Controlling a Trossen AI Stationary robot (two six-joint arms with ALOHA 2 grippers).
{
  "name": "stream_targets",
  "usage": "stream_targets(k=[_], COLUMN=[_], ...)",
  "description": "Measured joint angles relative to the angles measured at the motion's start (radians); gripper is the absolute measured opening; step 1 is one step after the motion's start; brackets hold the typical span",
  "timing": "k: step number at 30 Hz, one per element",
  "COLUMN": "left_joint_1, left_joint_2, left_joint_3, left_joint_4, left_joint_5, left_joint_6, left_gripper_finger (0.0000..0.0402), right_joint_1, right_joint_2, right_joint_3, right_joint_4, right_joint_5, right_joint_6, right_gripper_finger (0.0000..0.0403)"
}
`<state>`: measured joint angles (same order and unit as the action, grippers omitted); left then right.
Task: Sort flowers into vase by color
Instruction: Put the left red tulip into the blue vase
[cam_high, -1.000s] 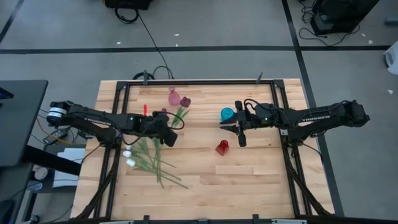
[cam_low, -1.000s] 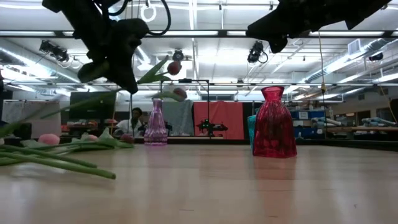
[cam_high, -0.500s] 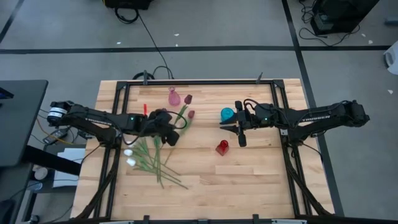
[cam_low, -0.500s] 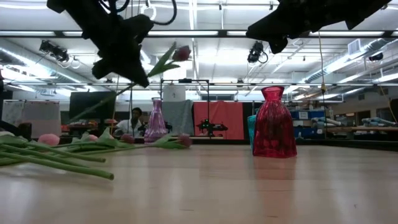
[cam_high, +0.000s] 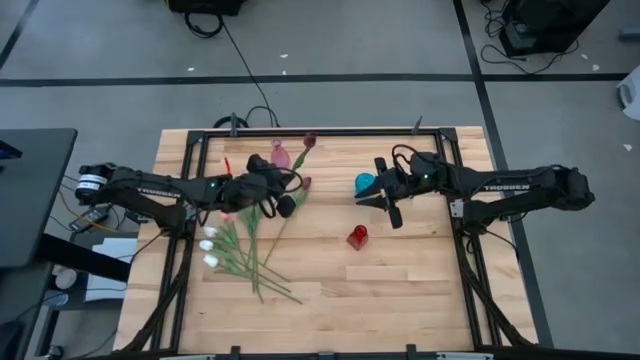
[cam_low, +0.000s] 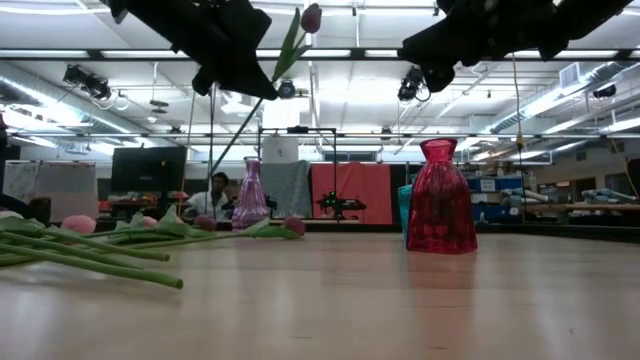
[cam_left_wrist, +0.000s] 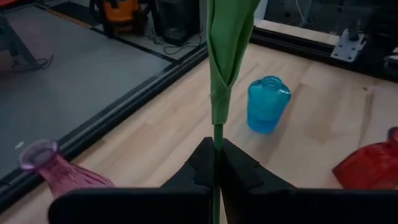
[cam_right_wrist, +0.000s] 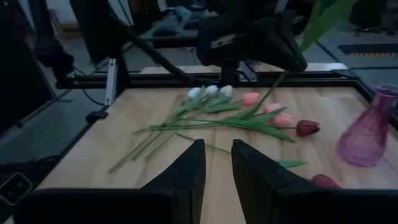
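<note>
The left gripper (cam_high: 262, 186) has risen and swung toward the tabletop's far edge since a second ago, its jaws clamped on the green stem of a dark red tulip (cam_low: 311, 17). That flower now stands nearly upright, its bud high above the pink vase (cam_high: 280, 155), where earlier it leaned low over the pile. One dark red tulip (cam_high: 305, 182) has dropped and lies flat just right of the gripper. The remaining flowers (cam_high: 235, 250) lie fanned toward the tabletop's left edge, white and pink buds leftmost. The blue vase (cam_high: 365, 183) and red vase (cam_high: 357, 237) stand near the middle, unmoved. The right gripper (cam_high: 385, 201) hangs beside the blue vase, shifted slightly, jaws a little apart and empty. The light wooden tabletop (cam_high: 400, 280) sits on grey flooring crossed by cables; beyond it, a person (cam_low: 214, 197) sits among workshop benches.
</note>
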<state>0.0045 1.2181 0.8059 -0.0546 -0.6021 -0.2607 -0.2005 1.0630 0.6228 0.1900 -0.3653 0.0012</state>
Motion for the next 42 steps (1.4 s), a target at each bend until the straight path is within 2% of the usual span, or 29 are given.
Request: stream_targets(k=[6, 14, 19, 26, 29, 33, 36, 38, 40, 42], left_joint_1=[0.09, 0.215, 0.289, 0.425, 0.477, 0.542, 0.552, 0.515, 0.441, 0.354], left_joint_2=[-0.027, -0.117, -0.114, -0.111, -0.111, -0.109, -0.071, -0.021, 0.043, 0.121], left_joint_3=[-0.01, -0.1, -0.139, -0.172, -0.173, -0.174, -0.174, -0.173, -0.173, -0.172], left_joint_4=[0.057, 0.34, 0.47, 0.58, 0.597, 0.644, 0.705, 0.774, 0.842, 0.923], left_joint_5=[0.122, 0.31, 0.327, 0.342, 0.375, 0.474, 0.645, 0.764, 0.806, 0.789], left_joint_6=[0.104, 0.256, 0.294, 0.307, 0.309, 0.271, 0.138, 0.061, 0.019, 0.017], left_gripper_finger=[0.0015, 0.0015, 0.0015, 0.0015, 0.0015, 0.0015, 0.0015, 0.0015, 0.0015, 0.0015], right_joint_1=[0.0, -0.014, -0.033, -0.016, -0.006, 0.004, 0.003, -0.014, -0.037, -0.065], right_joint_2=[0.0, -0.03, -0.037, -0.036, -0.036, -0.034, -0.036, -0.049, -0.073, -0.114], right_joint_3=[0.0, 0.0, 0.0, -0.021, -0.041, -0.07, -0.089, -0.093, -0.093, -0.093], right_joint_4=[0.05, 0.138, 0.228, 0.229, 0.232, 0.235, 0.217, 0.167, 0.134, 0.104], right_joint_5=[0.001, 0.008, 0.004, 0.004, 0.005, 0.032, 0.066, 0.094, 0.12, 0.123], right_joint_6=[-0.037, -0.125, -0.136, -0.128, -0.126, -0.118, -0.123, -0.139, -0.144, -0.138], right_gripper_finger=[0.0091, 0.0091, 0.0091, 0.0091, 0.0091, 0.0091, 0.0091, 0.0091, 0.0091, 0.0091])
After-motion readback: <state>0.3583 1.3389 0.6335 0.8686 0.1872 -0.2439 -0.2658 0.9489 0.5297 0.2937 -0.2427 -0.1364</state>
